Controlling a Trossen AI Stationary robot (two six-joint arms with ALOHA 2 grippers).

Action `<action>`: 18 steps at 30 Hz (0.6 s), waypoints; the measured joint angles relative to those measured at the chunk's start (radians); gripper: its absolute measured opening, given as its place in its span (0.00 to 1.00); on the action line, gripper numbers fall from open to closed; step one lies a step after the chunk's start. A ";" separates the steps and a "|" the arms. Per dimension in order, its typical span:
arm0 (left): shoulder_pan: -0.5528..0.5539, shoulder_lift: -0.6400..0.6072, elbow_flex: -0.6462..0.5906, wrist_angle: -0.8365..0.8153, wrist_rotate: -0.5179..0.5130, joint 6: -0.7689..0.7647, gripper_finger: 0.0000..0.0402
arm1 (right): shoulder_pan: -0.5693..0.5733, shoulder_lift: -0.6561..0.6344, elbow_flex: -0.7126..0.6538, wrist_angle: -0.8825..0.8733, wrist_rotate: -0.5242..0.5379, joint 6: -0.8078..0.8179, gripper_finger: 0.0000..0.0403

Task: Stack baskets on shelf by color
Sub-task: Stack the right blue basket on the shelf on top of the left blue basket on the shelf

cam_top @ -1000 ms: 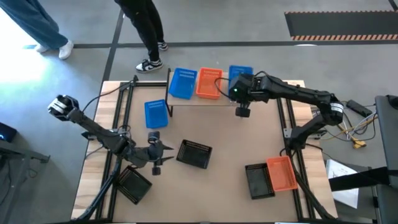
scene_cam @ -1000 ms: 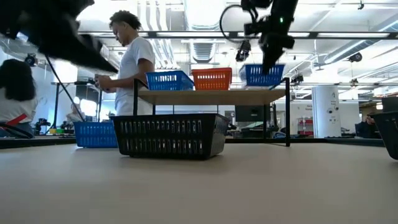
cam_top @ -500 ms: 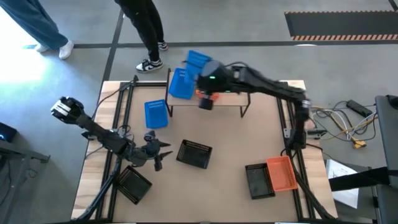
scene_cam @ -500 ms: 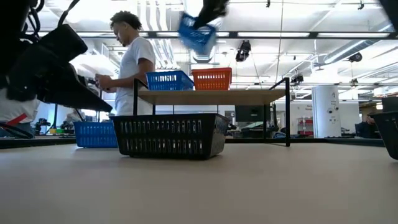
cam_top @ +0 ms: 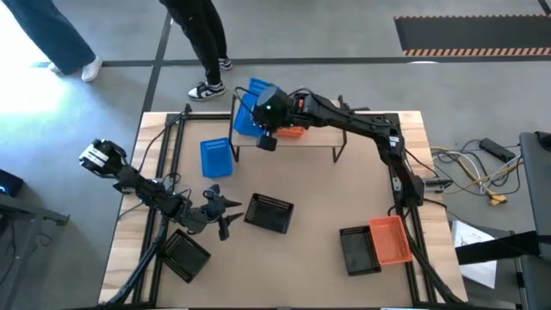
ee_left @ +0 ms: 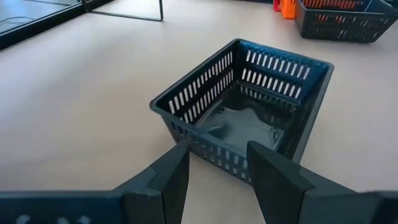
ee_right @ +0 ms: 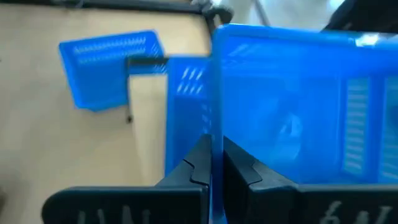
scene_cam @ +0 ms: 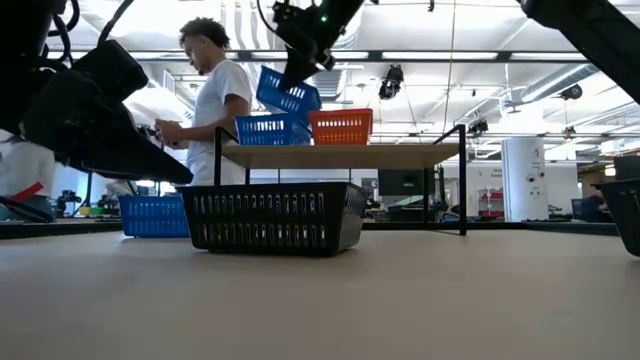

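On the wooden table (cam_top: 318, 207), the shelf (cam_top: 314, 138) stands at twelve o'clock, a person (scene_cam: 212, 100) beyond. The right gripper (cam_top: 265, 110) clenches a blue basket (scene_cam: 287, 94) above the shelf's blue one (scene_cam: 272, 130). The left wrist view shows the left gripper (ee_left: 214, 177), spread, before a black basket (ee_left: 249, 106).

three blue baskets (cam_top: 216, 158), two orange (cam_top: 389, 238), three black (cam_top: 269, 212)

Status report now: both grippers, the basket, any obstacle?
Right gripper shut on blue perforated plastic basket, tilted above second blue basket on wooden shelf. Left gripper open at black basket. No obstacle seen.
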 joint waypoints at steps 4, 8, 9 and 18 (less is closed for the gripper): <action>0.000 0.026 0.017 0.001 0.001 0.001 0.36 | 0.001 0.001 -0.004 -0.002 -0.004 0.008 0.02; 0.000 0.043 0.032 0.000 0.001 0.004 0.36 | 0.001 0.001 -0.016 0.060 -0.005 0.009 0.02; 0.000 0.045 0.035 0.001 0.001 0.004 0.36 | 0.001 0.001 -0.018 0.071 -0.004 0.011 0.02; 0.000 0.053 0.045 -0.002 0.001 0.004 0.36 | -0.011 0.002 -0.089 0.187 -0.024 0.045 0.02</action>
